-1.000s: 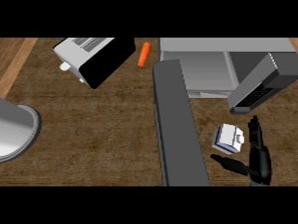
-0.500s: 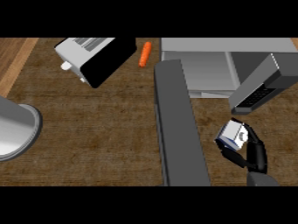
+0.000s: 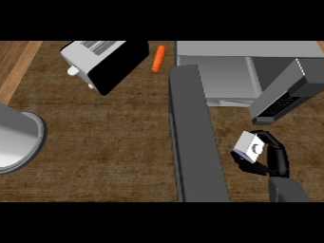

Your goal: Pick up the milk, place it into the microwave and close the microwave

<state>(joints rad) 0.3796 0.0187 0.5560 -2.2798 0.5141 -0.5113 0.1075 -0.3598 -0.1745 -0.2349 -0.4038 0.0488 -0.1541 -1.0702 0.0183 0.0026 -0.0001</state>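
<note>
Dark wood-grain table (image 3: 108, 142) fills the head view, with paler wooden strips at its left and right edges. At about four o'clock from the middle, the right robot hand (image 3: 275, 159) has its black fingers curled round the small white and blue milk carton (image 3: 249, 145), gripping it from the right side and from below. The carton's long axis is tilted, running from about seven o'clock to one o'clock, with its upper end leaning toward the microwave. At one o'clock stands the grey box-shaped microwave (image 3: 224, 71), its cavity open; its dark grey keypad panel is toward three o'clock, its lower corner just above the carton. The long dark grey door (image 3: 196, 137) runs from the microwave's left front down to six o'clock, just left of the carton. At eleven o'clock sits a white and black toaster (image 3: 105, 64), tilted, and beside it toward twelve o'clock lies a small orange carrot (image 3: 158, 58). A large grey metal cylinder (image 3: 6, 140) rests at nine o'clock.
</note>
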